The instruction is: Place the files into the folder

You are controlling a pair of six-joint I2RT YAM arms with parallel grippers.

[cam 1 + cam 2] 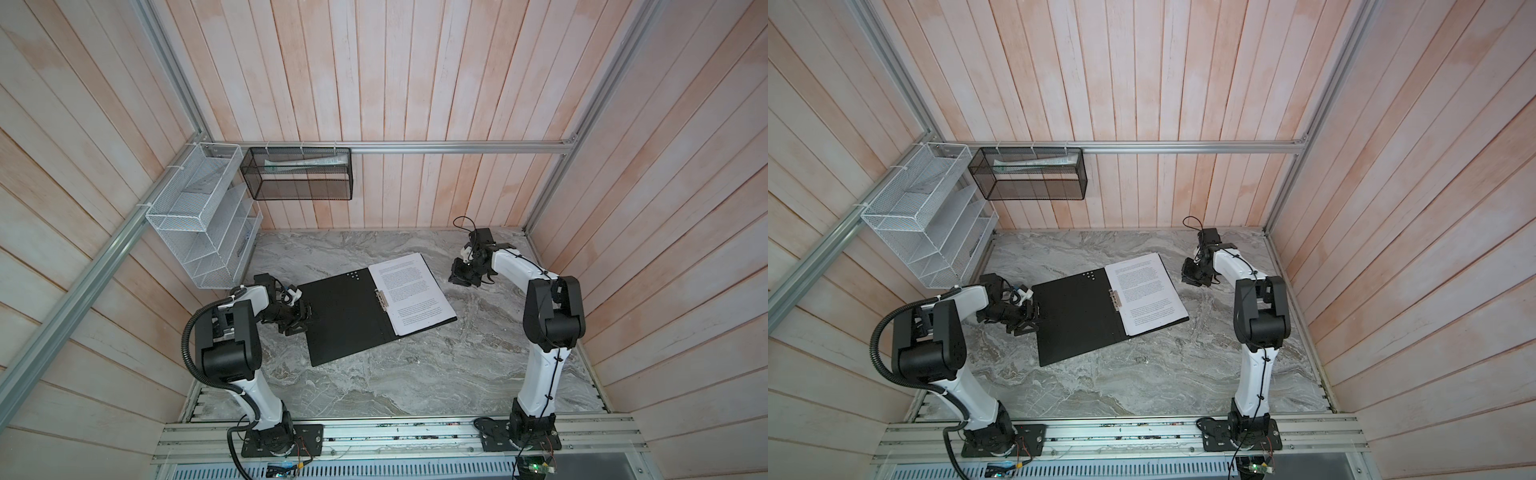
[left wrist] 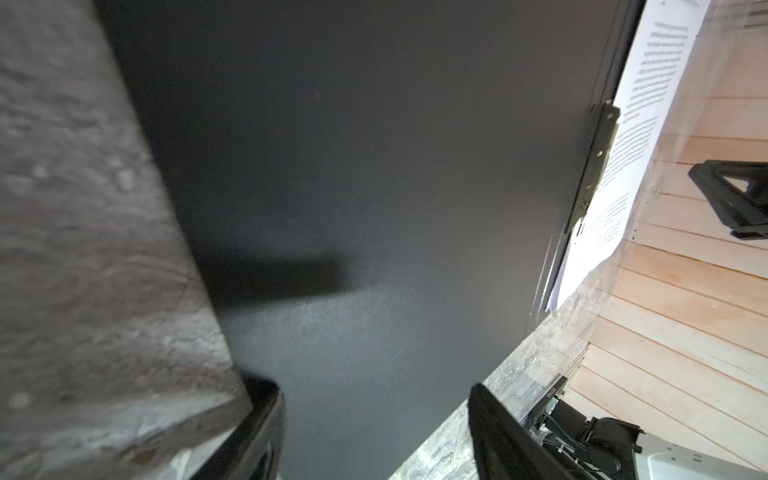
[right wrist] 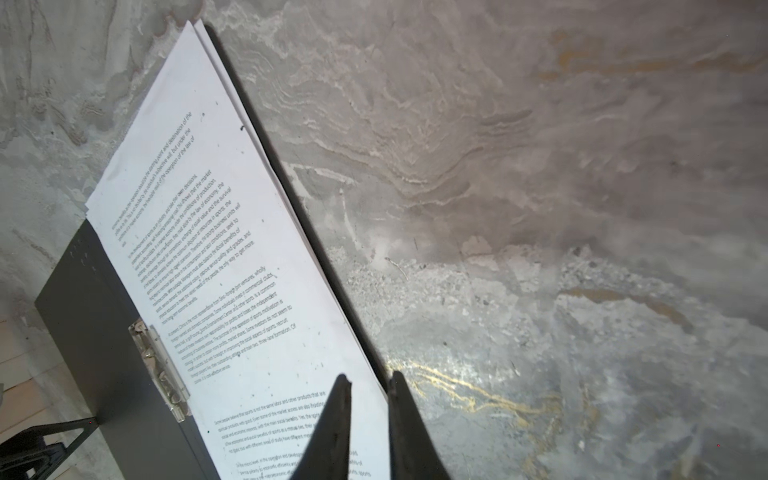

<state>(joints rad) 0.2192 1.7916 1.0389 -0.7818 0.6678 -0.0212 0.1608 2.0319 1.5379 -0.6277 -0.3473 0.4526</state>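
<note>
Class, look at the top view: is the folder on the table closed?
No. In a top view the folder lies open and flat on the table, black inside facing up, with the files resting on its right half.

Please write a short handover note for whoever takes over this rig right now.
Left pincer: open, at the folder's left edge, holding nothing.
Right pincer: jaws nearly shut, empty, just right of the files.
Folder: lies open on the table, black inside up.
Files: stacked on its right half beside the metal clip.
Done: files laid in.
Left: probably close the cover.
</note>
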